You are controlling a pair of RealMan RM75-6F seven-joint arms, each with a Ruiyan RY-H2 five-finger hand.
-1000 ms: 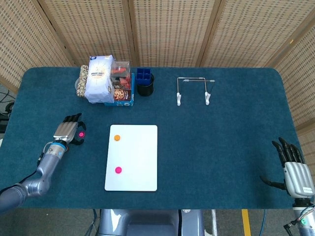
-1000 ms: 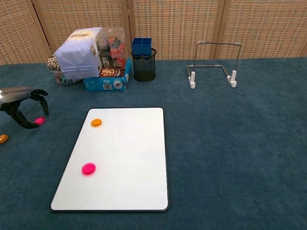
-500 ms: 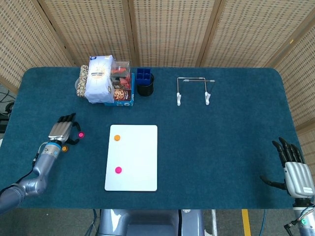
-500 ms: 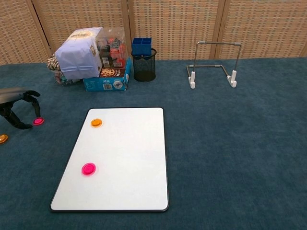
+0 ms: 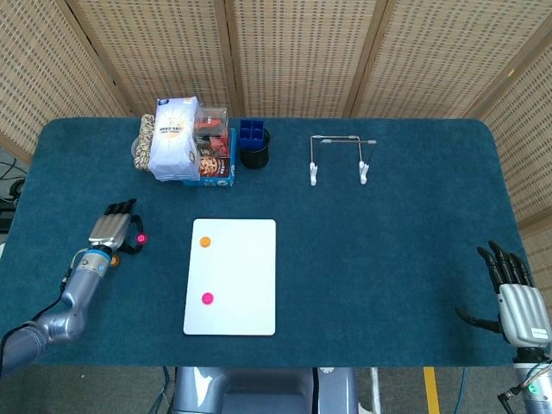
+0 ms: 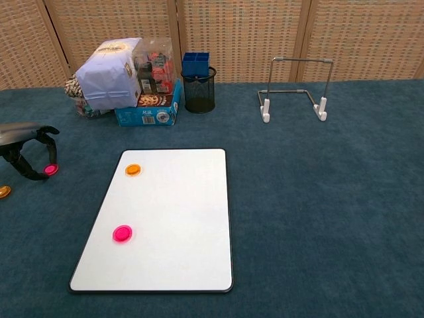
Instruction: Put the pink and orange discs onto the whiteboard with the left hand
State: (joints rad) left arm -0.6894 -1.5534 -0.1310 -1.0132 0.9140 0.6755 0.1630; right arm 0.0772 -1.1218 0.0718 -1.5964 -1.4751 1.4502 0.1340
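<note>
Pink disc (image 6: 50,169), small, round and glossy, at left hand (image 6: 25,151) fingertips.

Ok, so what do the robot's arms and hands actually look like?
The left hand has a silver-grey back and black fingers, on a grey arm with a blue ring at the wrist. The right hand looks the same: black fingers, ribbed silver back, small label, a green light below.

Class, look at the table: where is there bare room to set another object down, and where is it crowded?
Bare cloth lies between the whiteboard and the right robot hand, in front of the wire stand. The back left corner is crowded: snack bag, boxes, pen cup. The left robot hand occupies the left edge.
</note>
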